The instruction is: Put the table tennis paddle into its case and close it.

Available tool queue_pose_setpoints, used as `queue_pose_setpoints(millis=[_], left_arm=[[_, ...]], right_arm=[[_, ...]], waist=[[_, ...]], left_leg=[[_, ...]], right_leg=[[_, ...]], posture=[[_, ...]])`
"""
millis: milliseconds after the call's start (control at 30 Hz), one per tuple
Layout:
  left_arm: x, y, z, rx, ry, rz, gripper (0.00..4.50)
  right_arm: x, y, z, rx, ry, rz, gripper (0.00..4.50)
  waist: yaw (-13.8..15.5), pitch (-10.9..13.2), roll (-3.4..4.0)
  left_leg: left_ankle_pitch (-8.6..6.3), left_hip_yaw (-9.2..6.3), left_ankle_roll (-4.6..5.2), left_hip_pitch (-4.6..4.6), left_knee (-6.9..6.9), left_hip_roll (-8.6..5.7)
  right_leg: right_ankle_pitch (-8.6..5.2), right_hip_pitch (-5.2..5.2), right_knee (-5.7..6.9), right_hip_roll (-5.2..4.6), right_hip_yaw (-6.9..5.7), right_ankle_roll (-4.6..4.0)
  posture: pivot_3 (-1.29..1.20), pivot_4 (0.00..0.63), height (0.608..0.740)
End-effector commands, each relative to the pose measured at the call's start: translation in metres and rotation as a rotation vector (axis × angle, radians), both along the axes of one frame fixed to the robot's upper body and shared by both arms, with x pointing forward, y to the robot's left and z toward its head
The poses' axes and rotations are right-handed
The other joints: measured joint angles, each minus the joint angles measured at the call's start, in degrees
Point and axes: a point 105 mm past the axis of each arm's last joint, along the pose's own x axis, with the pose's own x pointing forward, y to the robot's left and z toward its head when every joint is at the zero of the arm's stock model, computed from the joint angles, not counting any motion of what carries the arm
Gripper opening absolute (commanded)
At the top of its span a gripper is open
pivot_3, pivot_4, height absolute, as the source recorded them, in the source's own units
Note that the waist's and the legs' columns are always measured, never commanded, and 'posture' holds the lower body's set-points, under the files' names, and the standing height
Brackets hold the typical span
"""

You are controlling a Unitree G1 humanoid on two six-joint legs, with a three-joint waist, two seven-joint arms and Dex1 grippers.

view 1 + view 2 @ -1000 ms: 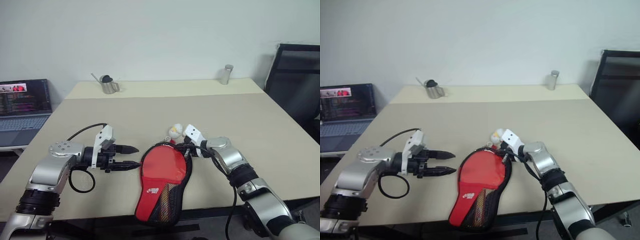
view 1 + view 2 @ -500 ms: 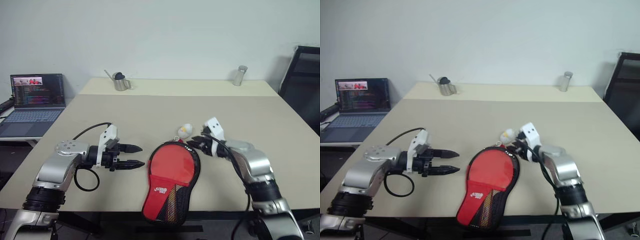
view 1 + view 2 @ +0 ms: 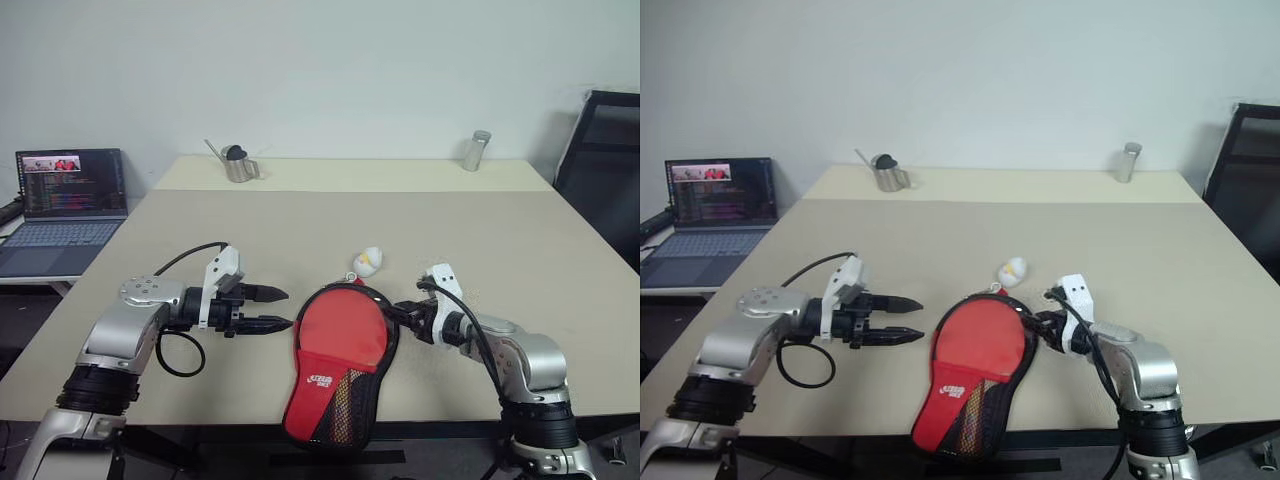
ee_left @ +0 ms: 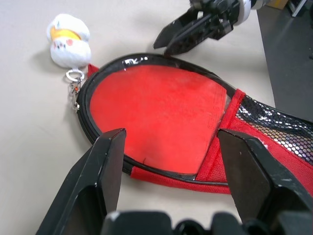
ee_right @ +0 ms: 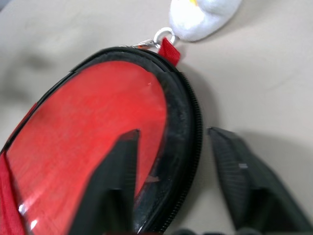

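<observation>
1. Left eye view: the case (image 3: 338, 365) lies at the near edge of the table (image 3: 300, 230), its red logo and mesh end hanging over the edge, zipped round.
2. The table tennis paddle itself I cannot tell apart from the cover.
3. The left gripper (image 3: 268, 309) hovers just left of the case, fingers spread, holding nothing.
4. The right gripper (image 3: 398, 313) sits at the case's right rim, fingers parted astride the zip edge, gripping nothing.
5. A small plush keychain (image 3: 367, 261) lies just beyond the case.
6. Farther off stand a metal pitcher (image 3: 238, 165) and a canister (image 3: 475, 151); a laptop (image 3: 62, 210) sits left.
</observation>
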Motion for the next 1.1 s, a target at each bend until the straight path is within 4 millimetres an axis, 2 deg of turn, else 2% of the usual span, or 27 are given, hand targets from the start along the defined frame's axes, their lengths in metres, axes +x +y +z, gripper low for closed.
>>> queue_pose_setpoints(millis=[33, 100, 267, 467, 633, 733, 900, 933, 1100], left_arm=[[0.002, -0.002, 0.011, 0.007, -0.046, -0.024, 3.23], [0.002, -0.002, 0.011, 0.012, -0.050, -0.029, 3.23], [0.004, -0.004, 0.012, 0.014, -0.059, -0.037, 3.23], [0.007, -0.005, 0.013, 0.017, -0.067, -0.044, 3.23], [0.007, -0.005, 0.013, 0.021, -0.073, -0.046, 3.23], [0.007, -0.004, 0.013, 0.024, -0.074, -0.045, 3.23], [0.007, -0.003, 0.012, 0.025, -0.075, -0.042, 3.23], [0.007, -0.003, 0.012, 0.025, -0.075, -0.042, 3.23], [0.008, -0.003, 0.012, 0.028, -0.076, -0.039, 3.23]], right_arm=[[0.005, 0.000, 0.006, 0.005, -0.021, -0.017, 3.95], [0.006, 0.000, 0.001, -0.008, -0.010, -0.020, 4.46], [0.006, 0.003, -0.009, 0.001, 0.035, -0.009, 4.46], [0.005, 0.019, -0.012, 0.028, 0.060, 0.045, 4.46], [0.005, 0.030, -0.012, -0.004, 0.026, 0.103, 2.89], [0.003, 0.035, -0.014, -0.014, 0.019, 0.120, 1.74], [0.005, 0.039, -0.019, -0.014, 0.023, 0.119, 0.21], [0.006, 0.039, -0.019, -0.009, 0.024, 0.113, 0.01], [0.011, 0.039, -0.016, 0.006, 0.024, 0.104, 0.01]], waist=[[0.0, 0.0, 0.00], [0.0, 0.0, 0.00], [-0.1, 0.0, 0.00], [-0.3, 0.0, -0.01], [-0.6, 0.0, -0.01], [-0.6, 0.0, -0.01], [-0.8, 0.0, -0.01], [-0.8, 0.0, -0.01], [-1.3, 0.0, -0.01]], left_leg=[[0.00, 0.00, 0.00, 0.01, 0.00, 0.00], [0.00, 0.01, 0.00, 0.01, 0.00, -0.01], [0.00, 0.00, 0.00, 0.03, 0.00, 0.00], [0.00, 0.02, 0.01, 0.20, 0.02, 0.01], [0.00, 0.01, 0.01, 0.19, -0.01, 0.03], [0.00, 0.02, 0.01, 0.16, -0.01, 0.03], [0.00, 0.02, 0.01, 0.19, -0.01, 0.05], [0.00, 0.01, 0.01, 0.20, -0.01, 0.06], [0.00, 0.03, 0.01, 0.23, 0.00, 0.06]], right_leg=[[0.00, 0.01, 0.00, 0.00, 0.00, 0.00], [0.00, 0.01, 0.00, 0.00, 0.00, 0.00], [0.00, 0.04, 0.00, 0.01, 0.00, 0.00], [0.00, 0.18, 0.01, 0.03, 0.01, 0.00], [0.00, 0.16, 0.02, 0.06, 0.01, 0.01], [0.00, 0.15, -0.01, 0.06, 0.02, 0.01], [0.00, 0.16, 0.01, 0.07, 0.03, 0.01], [0.00, 0.16, 0.02, 0.08, 0.02, 0.01], [0.00, 0.18, 0.04, 0.08, 0.04, 0.00]], posture=[[0.00, 0.150, 0.740], [0.00, 0.150, 0.740], [0.00, 0.150, 0.740], [0.00, 0.150, 0.740], [0.00, 0.150, 0.740], [0.00, 0.150, 0.740], [0.00, 0.150, 0.740], [0.00, 0.150, 0.740], [0.00, 0.150, 0.740]])
